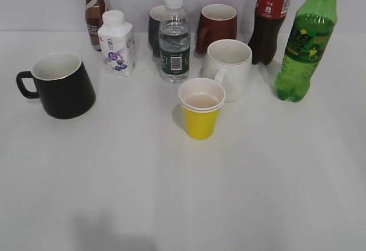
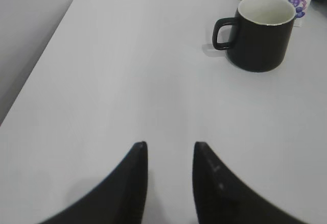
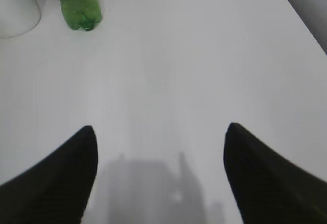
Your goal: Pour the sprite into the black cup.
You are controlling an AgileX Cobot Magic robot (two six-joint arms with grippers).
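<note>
Nearest, the right tool [image 3: 159,132] hangs wide open over bare worktop [image 1: 183,194]; the left tool [image 2: 170,150] has its fingers only narrowly parted, holding nothing. Farther out, the black cup [image 1: 60,85] stands upright at left. The sprite [image 1: 303,45] stands far right, beside the cola. It looks nearly full, so probably heavy, smooth and slightly squeezable; grip mid-body. Its cap is cut off.

The left gripper [image 2: 170,150] hangs over the bench with jaws narrowly apart; the right gripper [image 3: 161,132] has jaws spread wide, both empty.
</note>
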